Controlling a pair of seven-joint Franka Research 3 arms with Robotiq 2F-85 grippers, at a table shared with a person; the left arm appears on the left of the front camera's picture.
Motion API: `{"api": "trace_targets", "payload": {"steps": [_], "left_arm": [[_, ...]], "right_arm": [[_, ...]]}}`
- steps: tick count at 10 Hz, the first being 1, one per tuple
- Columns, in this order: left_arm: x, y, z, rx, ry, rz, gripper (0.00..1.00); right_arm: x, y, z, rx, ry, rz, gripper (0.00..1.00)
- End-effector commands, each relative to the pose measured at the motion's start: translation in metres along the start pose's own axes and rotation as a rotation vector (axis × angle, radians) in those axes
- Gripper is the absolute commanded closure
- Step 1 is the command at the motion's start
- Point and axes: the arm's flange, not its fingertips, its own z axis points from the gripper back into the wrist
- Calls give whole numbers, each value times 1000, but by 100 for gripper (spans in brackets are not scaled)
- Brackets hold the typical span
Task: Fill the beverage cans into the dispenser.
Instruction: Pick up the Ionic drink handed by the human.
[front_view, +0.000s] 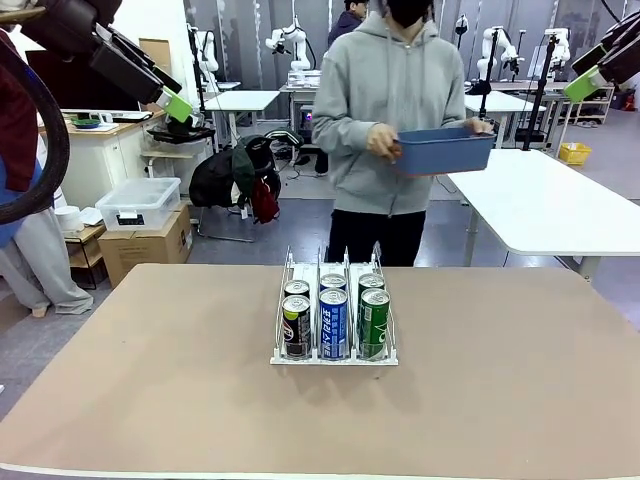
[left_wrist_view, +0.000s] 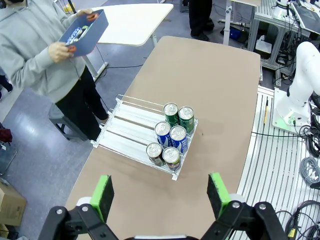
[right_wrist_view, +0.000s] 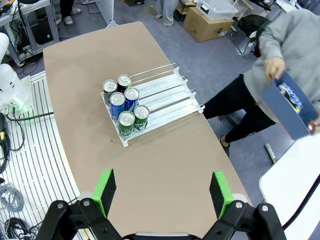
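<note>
The dispenser (front_view: 334, 355) sits mid-table, a three-lane clear wire rack, seen also as the dispenser (left_wrist_view: 131, 131) and the dispenser (right_wrist_view: 165, 97). Several beverage cans stand at its robot-side end, two per lane: dark cans (front_view: 296, 326), blue-and-white cans (front_view: 333, 323), green cans (front_view: 374, 322). More cans (left_wrist_view: 80, 33) lie in a blue bin (front_view: 443, 152) held by the person. My left gripper (left_wrist_view: 160, 194) hangs open high above the table, as does my right gripper (right_wrist_view: 162, 190), both empty. In the front view a green pad of the left gripper (front_view: 178, 104) and of the right gripper (front_view: 582, 85) show at the top corners.
The person (front_view: 392, 110) stands at the far side of the brown table (front_view: 150, 400), holding the blue bin with both hands. A white table (front_view: 550, 205) stands behind on the right. Boxes and a storage tub (front_view: 140, 203) sit on the floor at the left.
</note>
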Motion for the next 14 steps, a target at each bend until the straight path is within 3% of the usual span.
{"api": "trace_targets", "payload": {"steps": [1, 14], "left_arm": [[-1, 1, 0, 8, 5, 2, 0], [-1, 1, 0, 8, 5, 2, 0]], "right_arm": [[0, 0, -1, 2, 1, 7, 0], [0, 0, -1, 2, 1, 7, 0]]}}
